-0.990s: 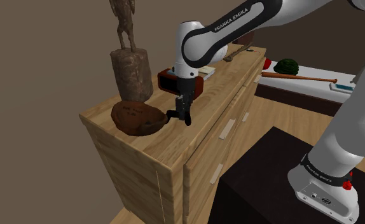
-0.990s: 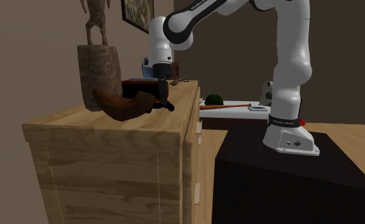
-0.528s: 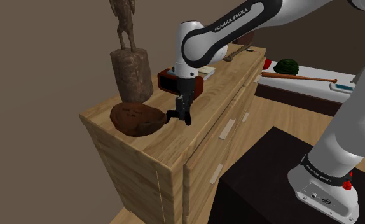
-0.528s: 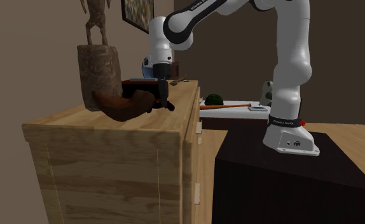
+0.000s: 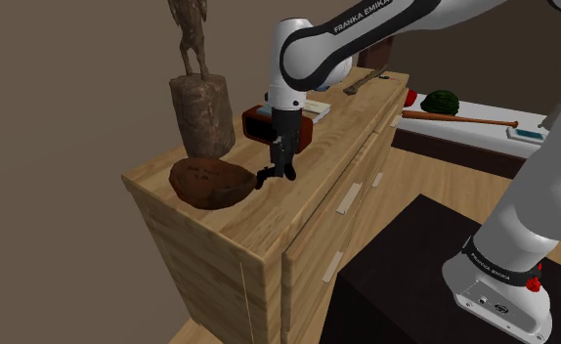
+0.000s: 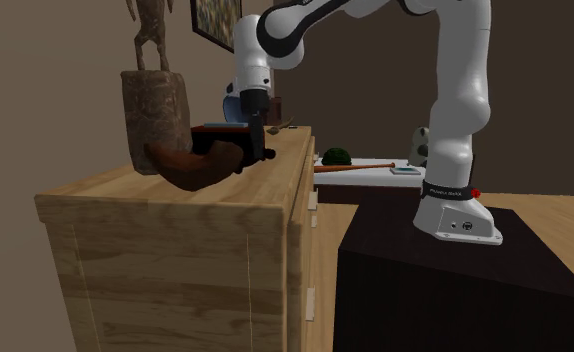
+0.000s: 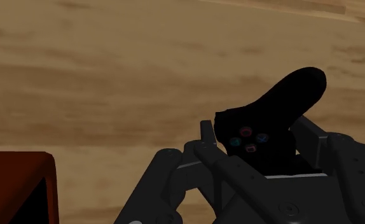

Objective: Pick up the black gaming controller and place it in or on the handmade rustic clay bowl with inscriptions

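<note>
Arm is raised a little since half a second ago, and the gripper sits higher over the wooden dresser. Jaws pinch the black gaming controller. It hangs clear of the dresser top, just beside the brown clay bowl, on the shoulder view's right.

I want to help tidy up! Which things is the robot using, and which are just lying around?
For the job: black controller, clasped in the gripper; brown bowl.
Just lying about: wooden statue; red box; baseball bat; round green thing.
</note>
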